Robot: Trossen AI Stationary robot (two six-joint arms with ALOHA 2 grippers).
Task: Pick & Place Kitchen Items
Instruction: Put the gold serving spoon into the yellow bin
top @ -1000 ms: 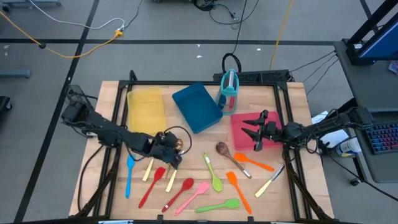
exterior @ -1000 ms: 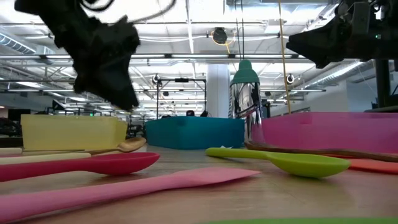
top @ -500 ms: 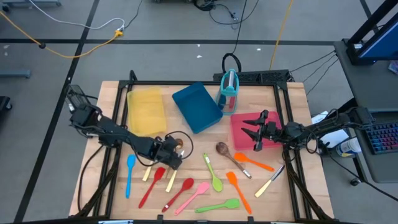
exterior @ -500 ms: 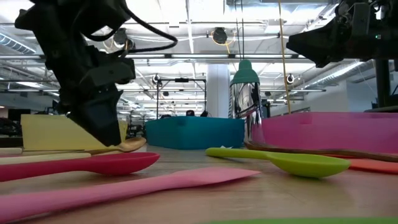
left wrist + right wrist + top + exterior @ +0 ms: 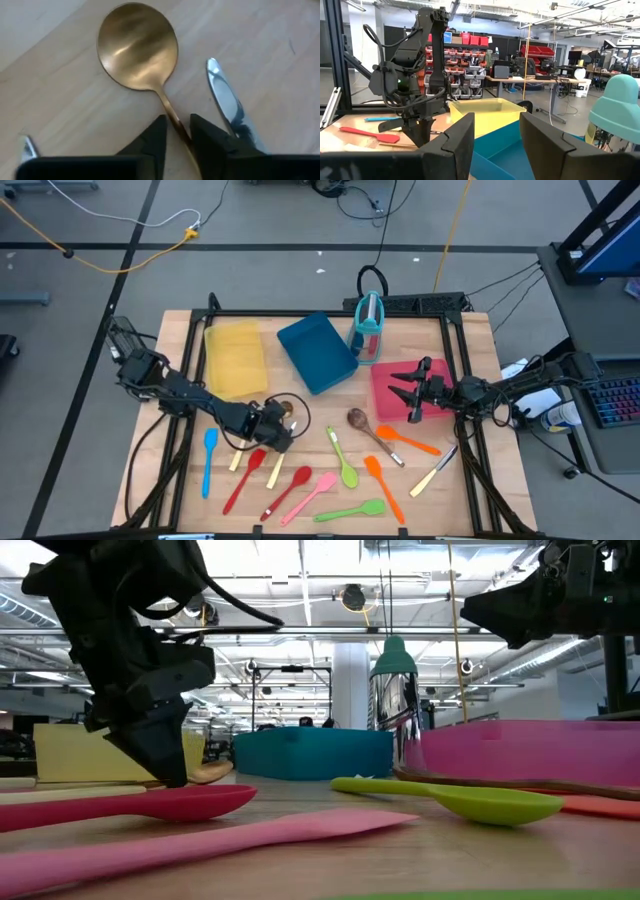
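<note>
A gold metal spoon (image 5: 137, 47) lies flat on the wooden table, bowl up, near the yellow tray (image 5: 235, 355). My left gripper (image 5: 176, 122) points steeply down over it, one finger on each side of the thin neck just behind the bowl. A narrow strip of table shows between the neck and one finger, so the gripper is open by a small gap. In the low view its tips (image 5: 165, 775) reach the table beside the spoon's bowl (image 5: 210, 772). A metal knife blade (image 5: 225, 100) lies just beside the fingers. My right gripper (image 5: 405, 395) waits open above the pink tray (image 5: 390, 405).
Coloured utensils lie across the table's near half: a blue spoon (image 5: 207, 460), a red spoon (image 5: 245, 475), a pink spatula (image 5: 315, 492), a green spoon (image 5: 345, 465), an orange spatula (image 5: 383, 485). A blue tray (image 5: 315, 350) and the teal holder (image 5: 368, 325) stand at the back.
My left gripper has come down toward the table onto the gold spoon and tipped more steeply downward. Nothing on the table has moved.
</note>
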